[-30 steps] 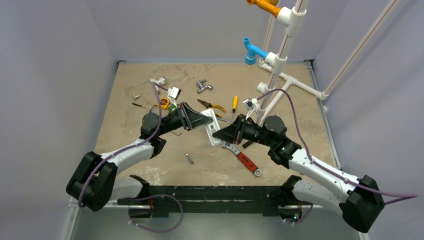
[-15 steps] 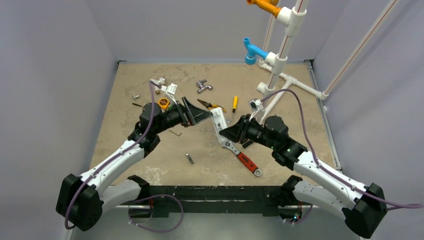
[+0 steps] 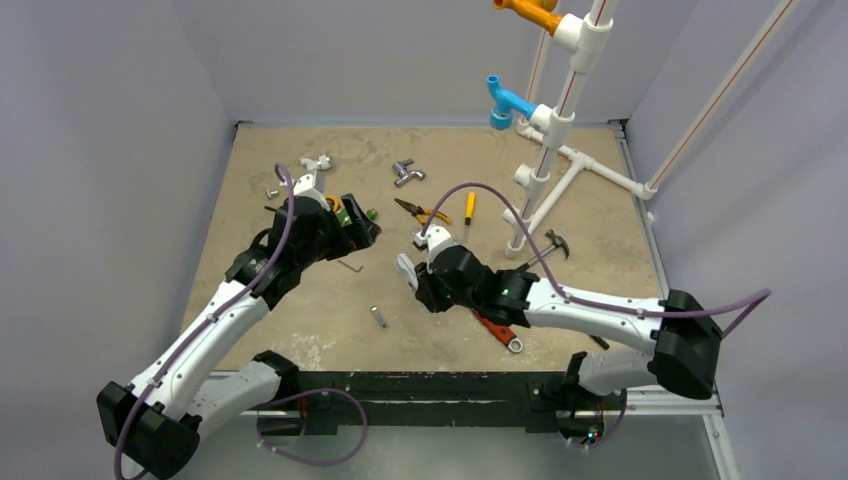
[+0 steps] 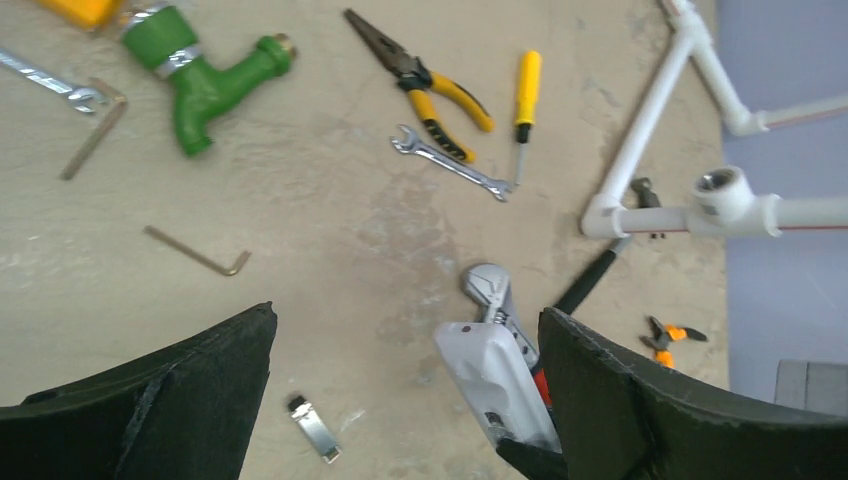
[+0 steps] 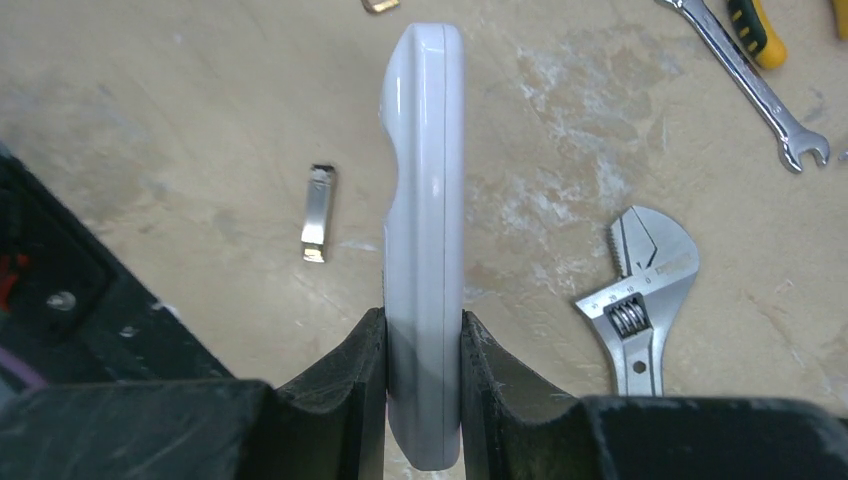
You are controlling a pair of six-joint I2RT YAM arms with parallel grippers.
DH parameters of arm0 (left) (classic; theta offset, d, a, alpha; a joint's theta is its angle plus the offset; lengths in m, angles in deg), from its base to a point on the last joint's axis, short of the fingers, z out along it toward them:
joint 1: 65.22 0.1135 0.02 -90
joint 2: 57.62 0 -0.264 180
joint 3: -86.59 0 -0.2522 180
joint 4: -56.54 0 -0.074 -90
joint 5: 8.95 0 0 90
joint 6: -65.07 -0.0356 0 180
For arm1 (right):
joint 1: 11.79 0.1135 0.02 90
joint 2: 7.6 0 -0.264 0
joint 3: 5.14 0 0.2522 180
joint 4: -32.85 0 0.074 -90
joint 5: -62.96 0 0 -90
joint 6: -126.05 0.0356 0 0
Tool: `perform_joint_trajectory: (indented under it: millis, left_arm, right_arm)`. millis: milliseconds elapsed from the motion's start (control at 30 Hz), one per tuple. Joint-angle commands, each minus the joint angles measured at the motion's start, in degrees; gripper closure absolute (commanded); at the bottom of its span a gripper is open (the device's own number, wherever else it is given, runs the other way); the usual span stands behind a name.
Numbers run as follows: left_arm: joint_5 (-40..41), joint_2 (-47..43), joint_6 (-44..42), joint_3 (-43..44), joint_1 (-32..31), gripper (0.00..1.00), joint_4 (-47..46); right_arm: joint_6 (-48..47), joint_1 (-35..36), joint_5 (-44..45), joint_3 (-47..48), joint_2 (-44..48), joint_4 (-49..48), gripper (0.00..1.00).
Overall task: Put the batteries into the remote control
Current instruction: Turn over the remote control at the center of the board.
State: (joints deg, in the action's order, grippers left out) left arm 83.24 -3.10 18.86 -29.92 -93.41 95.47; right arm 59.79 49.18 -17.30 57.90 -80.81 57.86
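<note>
A sandy beige worktop [image 3: 320,320] fills the floor of a grey-walled enclosure. A white pipe frame [image 3: 548,170] rises at its back right, with a blue and an orange fitting on it.

Two white-and-black arms reach in from the near edge. The left claw [image 4: 405,325] hangs over the left-centre of the worktop with its jaws spread wide and nothing between them. The right claw [image 5: 422,340] sits near the middle of the worktop and is pinching the remote control [image 5: 425,200]. The remote is a slim white case turned on edge, gripped at one end by both fingers [image 5: 365,365], with its other end pointing away from the claw above the surface.

A red-handled adjustable wrench [image 5: 645,290] lies on the worktop just to the right of the remote. Farther back lie a green tap [image 4: 205,80], yellow-handled pliers [image 4: 430,85] and a yellow screwdriver [image 4: 525,100]. A bent hex key [image 4: 200,252] lies between the tap and the left claw. A small silvery metal piece [image 5: 318,212] rests on the worktop left of the remote, apart from it.
</note>
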Motion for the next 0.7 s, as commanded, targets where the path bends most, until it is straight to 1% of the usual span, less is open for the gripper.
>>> perform_joint_trajectory:
  millis: [0, 133, 233, 400, 533, 600, 667]
  left_arm:
    - [8.96, -0.95, -2.39, 4.07, 2.05, 0.0, 9.63]
    - [10.08, -1.66, -2.39, 3.75, 3.36, 0.0, 11.48]
    - [10.78, -2.32, -2.27, 3.22, 3.73, 0.0, 11.91]
    - [10.09, -2.04, -2.41, 3.79, 3.93, 0.0, 11.63]
    - [9.67, -1.13, -3.73, 5.43, 3.93, 0.0, 12.19]
    - [9.67, -1.02, -3.94, 5.71, 3.93, 0.0, 12.46]
    - [9.75, -1.02, -3.75, 5.56, 3.93, 0.0, 12.33]
  right_arm:
    - [-4.6, 2.05, 10.81, 4.38, -3.84, 4.5, 1.0]
    - [-6.41, 3.94, 15.33, 5.67, -8.89, 6.86, 1.0]
    - [-8.37, 5.71, 18.78, 5.64, -12.24, 6.56, 1.0]
    - [-11.47, 10.0, 27.06, 8.19, -19.97, 7.26, 1.0]
    - [-10.45, 11.88, 31.07, 9.06, -24.18, 6.73, 1.0]
    - [-9.93, 12.22, 30.86, 9.02, -25.37, 6.81, 1.0]
    - [-9.86, 12.42, 29.63, 8.72, -25.68, 6.64, 0.9]
